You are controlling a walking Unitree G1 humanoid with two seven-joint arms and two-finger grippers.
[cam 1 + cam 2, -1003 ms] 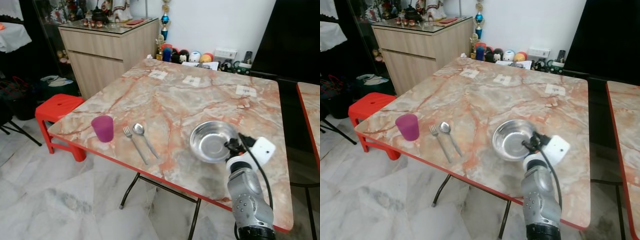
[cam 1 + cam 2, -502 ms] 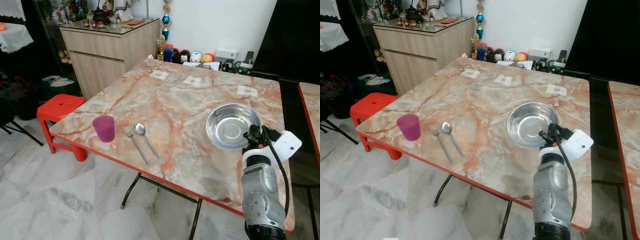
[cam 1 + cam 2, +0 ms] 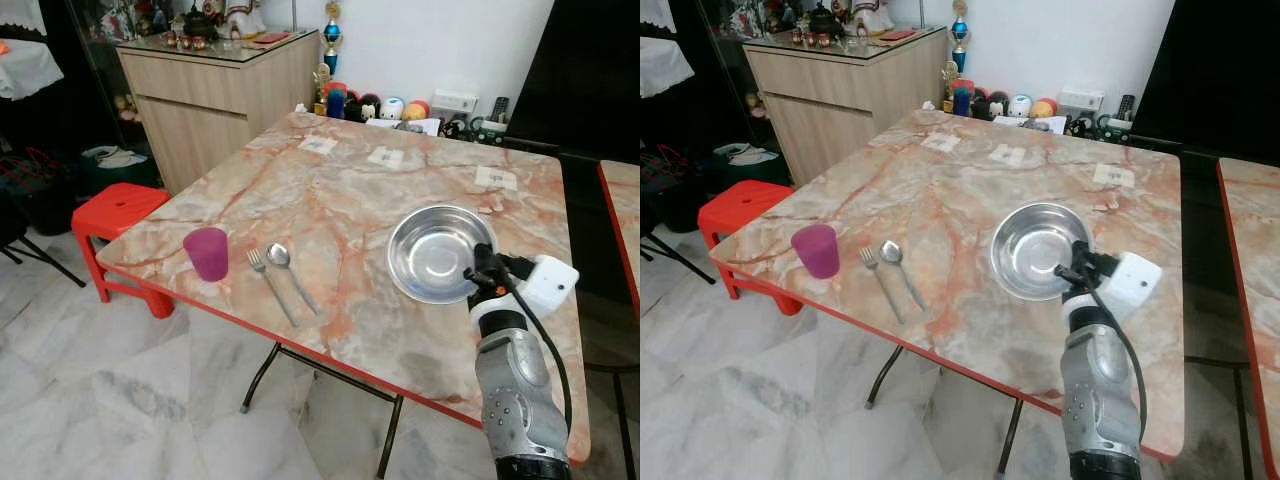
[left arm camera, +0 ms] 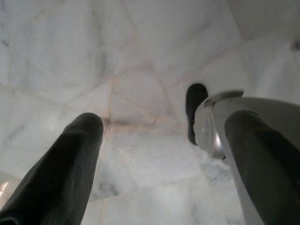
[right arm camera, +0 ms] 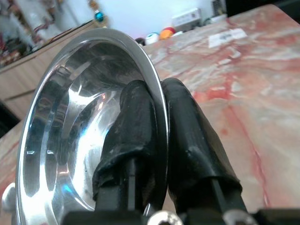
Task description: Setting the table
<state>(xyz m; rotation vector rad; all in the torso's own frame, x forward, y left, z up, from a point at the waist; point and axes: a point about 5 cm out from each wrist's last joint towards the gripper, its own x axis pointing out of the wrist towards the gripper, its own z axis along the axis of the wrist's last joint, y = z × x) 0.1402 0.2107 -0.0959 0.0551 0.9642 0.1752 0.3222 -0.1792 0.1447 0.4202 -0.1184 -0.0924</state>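
The right gripper (image 5: 157,140) pinches the steel bowl (image 3: 435,253) by its rim (one finger inside), probably to carry it above the marble table (image 3: 330,190).

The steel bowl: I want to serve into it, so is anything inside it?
The steel bowl looks empty: bare shiny metal inside. The right gripper pinches its near rim, one finger inside, covering a small patch of the wall there.
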